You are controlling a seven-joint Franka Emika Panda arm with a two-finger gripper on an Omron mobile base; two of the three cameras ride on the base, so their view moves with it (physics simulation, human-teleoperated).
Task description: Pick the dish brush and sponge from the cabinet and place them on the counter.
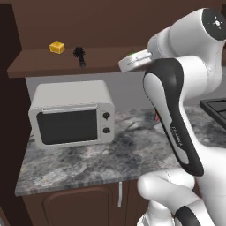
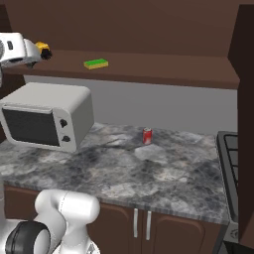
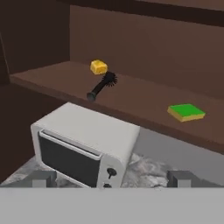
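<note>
The green-topped sponge (image 3: 187, 112) (image 2: 96, 63) lies flat on the brown shelf of the open cabinet (image 3: 140, 101). To its left on the same shelf rests the black dish brush (image 3: 103, 85) (image 1: 80, 56), bristle head toward the back wall, beside a small yellow block (image 3: 99, 67) (image 1: 57, 47). My gripper (image 3: 111, 180) is open, its fingertips (image 3: 41, 179) spread wide with nothing between them. It hangs in front of the shelf, well short of both items, above the grey stone counter (image 2: 149, 173). In the left base view my arm hides most of the sponge.
A white microwave (image 1: 70, 117) (image 2: 47, 116) stands on the counter under the shelf's left part. A red can (image 2: 147, 136) stands further right near the wall. A black stovetop (image 2: 240, 163) borders the counter's right end. An open cabinet door (image 2: 245, 99) hangs at the right.
</note>
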